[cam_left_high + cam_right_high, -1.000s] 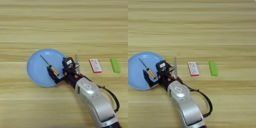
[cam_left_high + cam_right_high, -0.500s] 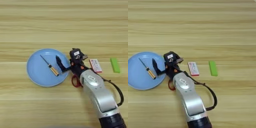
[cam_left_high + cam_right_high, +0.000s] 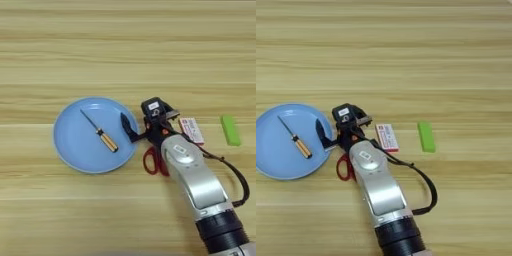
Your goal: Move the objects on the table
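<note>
At the plate's right rim, the pincer [image 3: 142, 127] stands with fingers apart, holding nothing.
Screwdriver [image 3: 101, 135] already lies on the plate [image 3: 70, 145]; scissors [image 3: 154, 161] just right of it, then box [image 3: 191, 130] and green block [image 3: 230, 130] farther right, await moving.

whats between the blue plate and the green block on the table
Going right from the plate: the gripper, the red scissors under the forearm, then the red-and-white box, then bare wood before the green block. Both views show it.
</note>
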Motion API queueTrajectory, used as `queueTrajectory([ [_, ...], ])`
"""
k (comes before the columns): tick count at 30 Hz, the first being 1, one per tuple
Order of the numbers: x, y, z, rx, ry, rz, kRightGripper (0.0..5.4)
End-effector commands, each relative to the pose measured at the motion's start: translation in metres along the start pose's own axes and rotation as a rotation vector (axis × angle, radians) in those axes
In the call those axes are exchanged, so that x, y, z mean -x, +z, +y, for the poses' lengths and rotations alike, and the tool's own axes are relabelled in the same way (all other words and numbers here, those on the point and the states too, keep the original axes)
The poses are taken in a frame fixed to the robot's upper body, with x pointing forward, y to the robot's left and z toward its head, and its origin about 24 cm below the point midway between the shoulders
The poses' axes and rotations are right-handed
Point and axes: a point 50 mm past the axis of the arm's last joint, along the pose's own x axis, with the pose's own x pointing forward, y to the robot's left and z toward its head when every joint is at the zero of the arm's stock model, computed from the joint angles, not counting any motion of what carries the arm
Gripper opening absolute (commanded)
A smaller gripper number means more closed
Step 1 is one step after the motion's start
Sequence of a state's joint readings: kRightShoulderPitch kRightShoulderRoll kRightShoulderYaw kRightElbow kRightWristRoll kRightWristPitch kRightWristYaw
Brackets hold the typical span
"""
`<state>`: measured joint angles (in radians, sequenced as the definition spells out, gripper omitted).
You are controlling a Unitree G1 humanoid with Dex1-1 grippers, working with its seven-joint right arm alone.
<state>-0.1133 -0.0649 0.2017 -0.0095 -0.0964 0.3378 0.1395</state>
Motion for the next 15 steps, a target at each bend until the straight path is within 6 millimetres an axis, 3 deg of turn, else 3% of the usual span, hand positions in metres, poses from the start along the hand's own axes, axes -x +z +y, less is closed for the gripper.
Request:
queueTrajectory([
  [1, -0.0082, 0.0276, -0.005, 0.042, -0.011, -0.123, 5.38],
  [15, -0.0059, 0.0264, -0.0136, 0.066, -0.039, -0.119, 5.38],
])
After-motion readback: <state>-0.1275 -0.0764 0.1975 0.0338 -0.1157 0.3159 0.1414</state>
